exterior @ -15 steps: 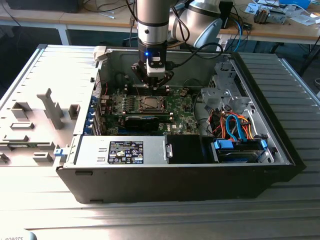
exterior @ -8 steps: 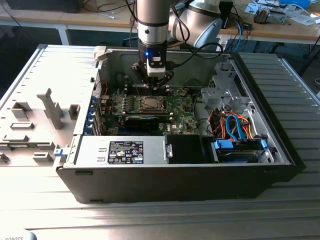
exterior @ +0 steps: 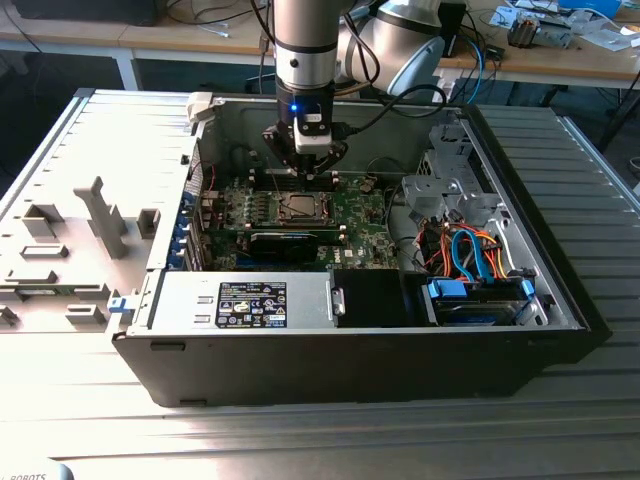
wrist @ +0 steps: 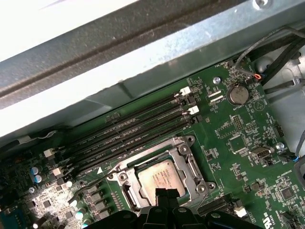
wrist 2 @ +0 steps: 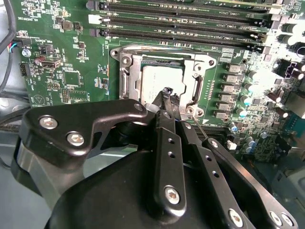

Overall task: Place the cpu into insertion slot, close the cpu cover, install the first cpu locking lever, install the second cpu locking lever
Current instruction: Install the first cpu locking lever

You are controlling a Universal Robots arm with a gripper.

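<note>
Silver cpu (wrist 2: 159,78) sits under closed cpu cover (wrist 2: 127,71), mid motherboard (wrist 2: 71,47); gripper (wrist 2: 167,92) tips pressed together over cover's edge.

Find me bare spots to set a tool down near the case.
Bare: table strip in front of the case; table at the exterior view's right of it. Crowded: fixtures at the exterior view's left, cables inside, gripper over the cpu.
</note>
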